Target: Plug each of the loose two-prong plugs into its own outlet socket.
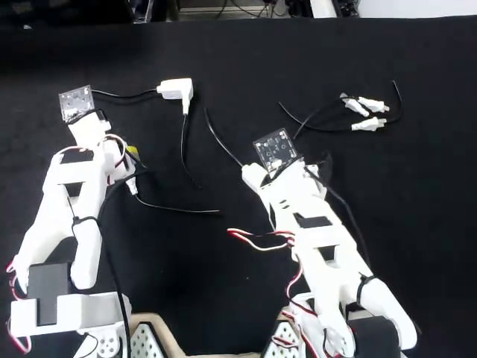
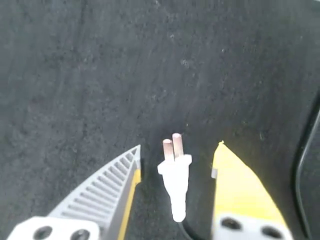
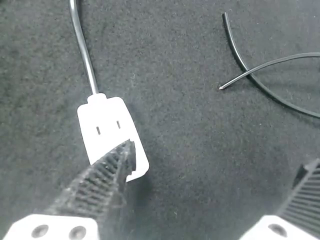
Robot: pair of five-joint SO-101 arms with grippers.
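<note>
High view: black-covered bench (image 1: 186, 283). A white L-shaped connector (image 1: 177, 89) sits toward the far edge with a cord off each end, and serves here as the landmark. The left arm (image 1: 74, 186) stands nearer than the connector and to its left. A small white cord end (image 1: 132, 185) beside that arm is probably the plug it attends. The right arm (image 1: 313, 224) stands nearer than the connector and to its right, and a black cord (image 1: 220, 142) runs from beside the connector in under its wrist. Three loose plugs (image 1: 369, 124) lie well to the right of the connector, unplugged and unattended.

Left wrist view: left tool (image 2: 180, 146) part open, holding nothing. A white two-prong plug (image 2: 175, 175) lies flat on the cloth between the grey ribbed finger (image 2: 107, 192) and the yellow finger (image 2: 240, 190), touching neither. Its prongs point away from the wrist and its cord trails back beneath. Judged: the tool straddles the plug body so that closing would clamp its flanks and leave the prongs free for insertion.

Right wrist view: right tool (image 3: 220, 155) wide apart and empty. A flat white outlet socket (image 3: 107, 127), two slots facing up and cord leading away, lies at one side of the gap. One ribbed finger (image 3: 100, 187) overlaps its near corner; contact cannot be told. The opposite finger (image 3: 300, 200) is well apart. Judged: the socket is off-centre, so the tool would need to shift across before it could steady it. No plug is seated in this socket.
</note>
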